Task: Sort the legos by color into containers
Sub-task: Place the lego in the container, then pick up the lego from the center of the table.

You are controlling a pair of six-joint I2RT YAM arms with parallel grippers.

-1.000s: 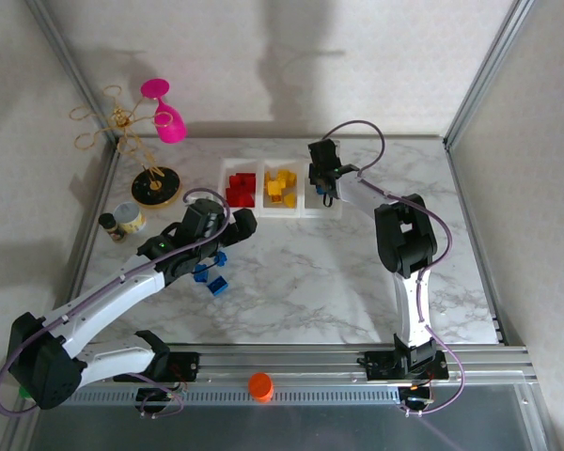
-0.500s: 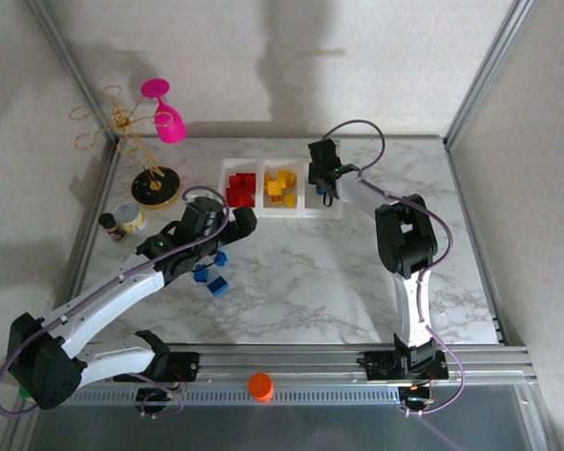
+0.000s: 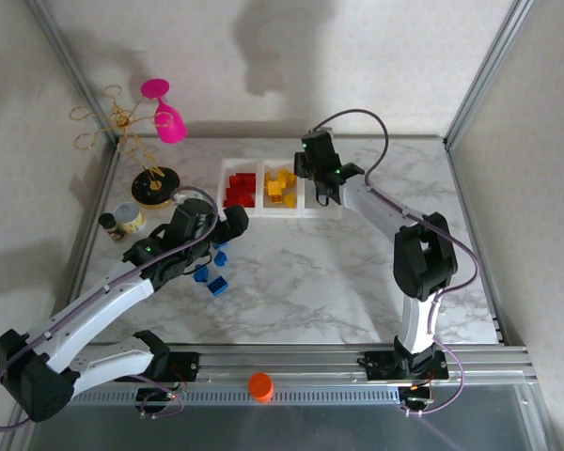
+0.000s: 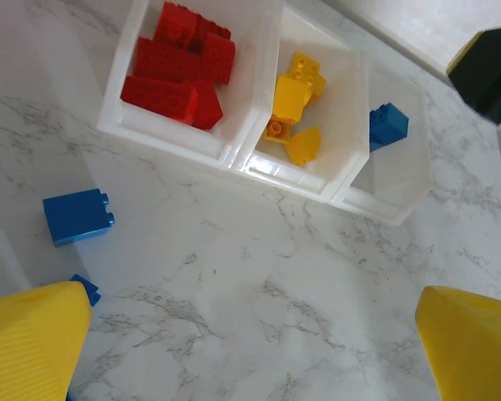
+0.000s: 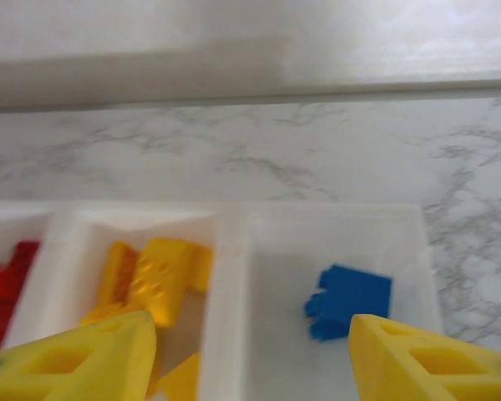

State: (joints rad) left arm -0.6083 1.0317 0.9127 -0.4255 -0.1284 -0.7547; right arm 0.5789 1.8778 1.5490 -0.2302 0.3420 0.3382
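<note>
The overhead camera looks down on the table point(image 3: 338, 272); both wrist cameras closely share the containers point(image 4: 163, 140).

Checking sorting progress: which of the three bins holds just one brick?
The right-end bin: only a single blue brick lies in it; the other two hold several.

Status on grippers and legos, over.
Left gripper open, over loose blue legos on table. Right gripper open above containers, one blue brick in end bin. Nothing in the way.
</note>
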